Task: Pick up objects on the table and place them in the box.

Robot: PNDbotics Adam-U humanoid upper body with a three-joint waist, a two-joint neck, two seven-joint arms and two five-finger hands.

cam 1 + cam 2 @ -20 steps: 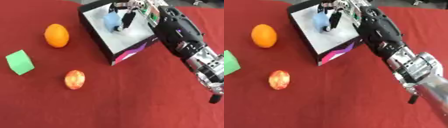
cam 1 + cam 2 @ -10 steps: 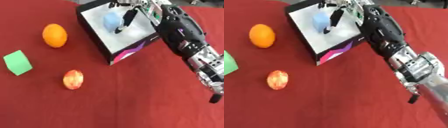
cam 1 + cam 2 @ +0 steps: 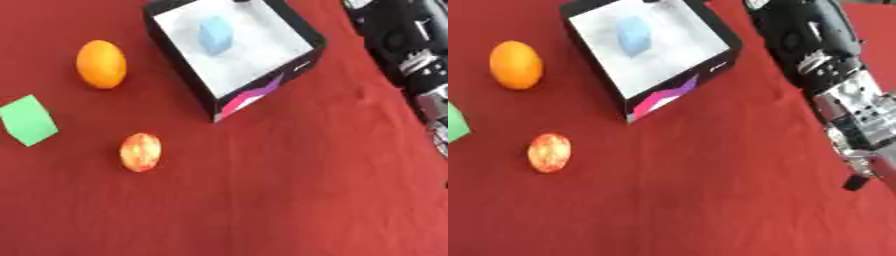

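The red-yellow fruit (image 3: 140, 151) lies nearest on the red cloth (image 3: 262, 200), round in view. The green block (image 3: 28, 120) sits to its left, the orange (image 3: 101, 64) beyond, all well apart and unobstructed. The box (image 3: 262, 95) stands farther back, holding a blue object (image 3: 214, 35). The right arm (image 3: 833, 85) runs along the right edge; neither hand shows, so finger state cannot be told. Remaining objects lie left of this arm.
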